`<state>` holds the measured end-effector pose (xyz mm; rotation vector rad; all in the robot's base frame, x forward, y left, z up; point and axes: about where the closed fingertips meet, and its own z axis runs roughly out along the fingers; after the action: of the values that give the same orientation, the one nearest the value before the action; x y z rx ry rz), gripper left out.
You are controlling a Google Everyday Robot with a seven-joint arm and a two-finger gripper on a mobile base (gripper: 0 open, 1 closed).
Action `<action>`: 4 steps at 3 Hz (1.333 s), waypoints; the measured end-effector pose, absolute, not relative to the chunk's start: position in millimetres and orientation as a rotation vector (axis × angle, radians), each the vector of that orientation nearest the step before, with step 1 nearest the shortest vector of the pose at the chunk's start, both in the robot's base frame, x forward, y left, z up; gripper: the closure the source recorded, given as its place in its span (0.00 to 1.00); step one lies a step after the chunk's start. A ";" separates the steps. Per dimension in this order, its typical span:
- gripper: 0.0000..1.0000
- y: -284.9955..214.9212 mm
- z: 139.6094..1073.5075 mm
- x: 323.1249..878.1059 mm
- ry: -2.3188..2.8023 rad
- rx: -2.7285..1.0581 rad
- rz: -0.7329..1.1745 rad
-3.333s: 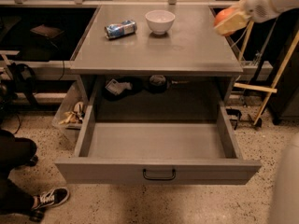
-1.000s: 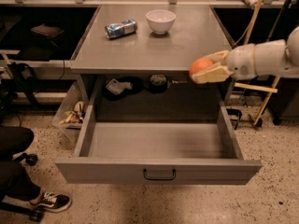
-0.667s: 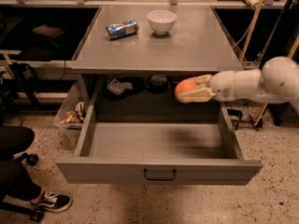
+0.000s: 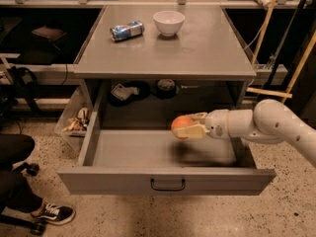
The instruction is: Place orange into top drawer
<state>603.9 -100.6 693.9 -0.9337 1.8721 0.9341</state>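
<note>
1. Over the top drawer (image 4: pixel 113 180), right of centre: your gripper (image 4: pixel 190 125), fingers clamped on the orange (image 4: pixel 179 124), held clear of its floor.
2. Risk: if you release from this height, the round fruit may bounce or roll toward the far wall.

The gripper (image 4: pixel 191 126), clasping the orange (image 4: pixel 180 123), has swung down and left from beside the right edge of the tabletop (image 4: pixel 197 51) and now hangs over the open top drawer (image 4: pixel 123 179), right of centre.
</note>
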 end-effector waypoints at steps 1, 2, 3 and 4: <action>1.00 -96.8 677.1 594.0 2.062 -0.987 0.668; 1.00 -105.3 661.5 580.2 2.209 -1.113 0.373; 1.00 -116.5 662.1 567.7 2.264 -1.171 0.250; 1.00 -105.4 650.3 572.5 2.253 -1.184 0.328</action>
<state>572.5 -105.4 650.3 -1.1841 2.2531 0.3281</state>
